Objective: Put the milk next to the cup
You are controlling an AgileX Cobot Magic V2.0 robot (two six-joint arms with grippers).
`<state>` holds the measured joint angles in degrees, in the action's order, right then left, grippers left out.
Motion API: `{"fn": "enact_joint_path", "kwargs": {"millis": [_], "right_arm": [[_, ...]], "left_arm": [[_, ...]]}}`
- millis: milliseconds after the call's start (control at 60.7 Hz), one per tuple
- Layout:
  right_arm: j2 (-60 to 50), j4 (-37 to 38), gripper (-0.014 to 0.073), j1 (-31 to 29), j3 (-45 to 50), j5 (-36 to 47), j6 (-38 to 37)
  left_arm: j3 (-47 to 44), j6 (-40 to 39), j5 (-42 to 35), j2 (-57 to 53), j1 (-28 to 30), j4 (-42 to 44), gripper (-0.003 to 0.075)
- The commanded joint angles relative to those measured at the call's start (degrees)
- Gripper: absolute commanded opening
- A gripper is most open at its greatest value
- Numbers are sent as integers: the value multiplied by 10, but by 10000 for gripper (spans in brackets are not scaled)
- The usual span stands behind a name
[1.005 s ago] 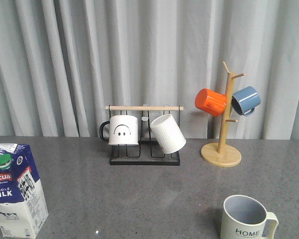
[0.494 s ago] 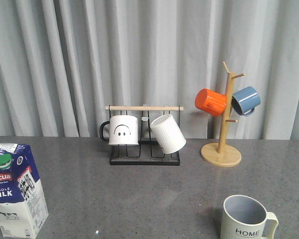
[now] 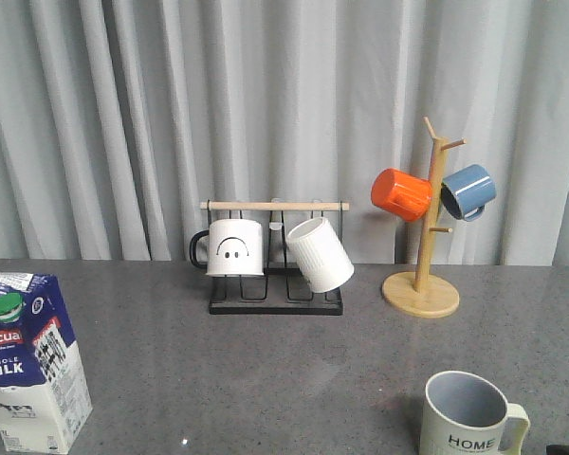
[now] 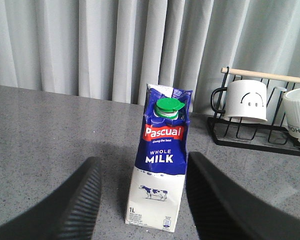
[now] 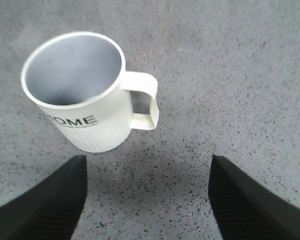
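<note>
Tall blue-and-white milk carton [image 4: 160, 165] upright at table's near left, well apart from cream "HOME" mug [image 3: 467, 417] near right; left gripper [image 4: 142, 200] spread before it, right gripper [image 5: 147, 195] likewise spread; close squarely on carton's midsection, keeping it vertical.

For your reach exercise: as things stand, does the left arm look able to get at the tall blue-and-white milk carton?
Probably yes. The tall blue-and-white milk carton stands upright right ahead of the open left tool, with nothing between them.
</note>
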<state>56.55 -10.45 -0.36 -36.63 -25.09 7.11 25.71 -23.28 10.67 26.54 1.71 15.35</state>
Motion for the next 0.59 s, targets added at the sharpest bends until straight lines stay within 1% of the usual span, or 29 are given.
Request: {"fn": "enact_joint_path", "kwargs": {"millis": [0, 181, 329, 576], "right_arm": [[18, 0, 489, -1, -19, 60, 6], [66, -3, 489, -1, -19, 79, 14], [97, -3, 489, -1, -19, 122, 25], [142, -5, 489, -1, -19, 153, 27]], "left_arm": [[20, 0, -43, 6, -1, 3, 380], [20, 0, -43, 6, -1, 3, 380], [20, 0, -43, 6, -1, 3, 380], [20, 0, -43, 6, -1, 3, 380]]}}
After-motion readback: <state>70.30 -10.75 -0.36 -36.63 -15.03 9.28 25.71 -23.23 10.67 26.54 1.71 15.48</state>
